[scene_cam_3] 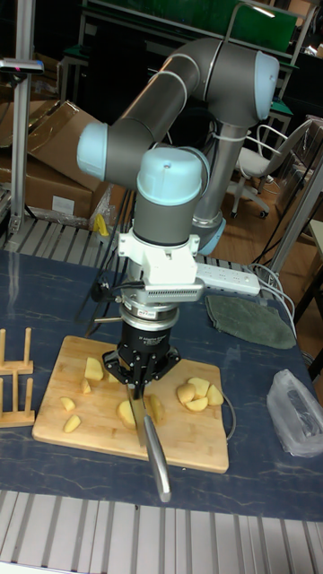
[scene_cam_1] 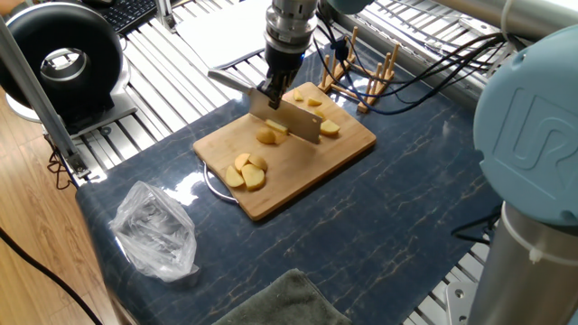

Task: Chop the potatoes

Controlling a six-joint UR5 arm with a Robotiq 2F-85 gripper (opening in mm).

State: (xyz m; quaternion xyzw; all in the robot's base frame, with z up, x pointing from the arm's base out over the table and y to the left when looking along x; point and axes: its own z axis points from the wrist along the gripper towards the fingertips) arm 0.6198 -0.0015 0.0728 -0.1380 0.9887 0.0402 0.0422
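Nearest me, cut potatoes (scene_cam_1: 246,171) lie on the bamboo board (scene_cam_1: 343,149). Mid-board, my pincer (scene_cam_1: 272,90) grips the knife (scene_cam_1: 287,117) among cut pieces. Beyond, more wedges await; chopping looks partly done.

my grey and light-blue jointed arm (scene_cam_3: 179,117) bends over and down, wrist vertical. its black two-finger gripper (scene_cam_1: 271,88) (scene_cam_3: 141,377) points straight downward, fingers closed tight around the metal-handled cleaver knife (scene_cam_1: 287,117) (scene_cam_3: 151,439) i'm gripping.
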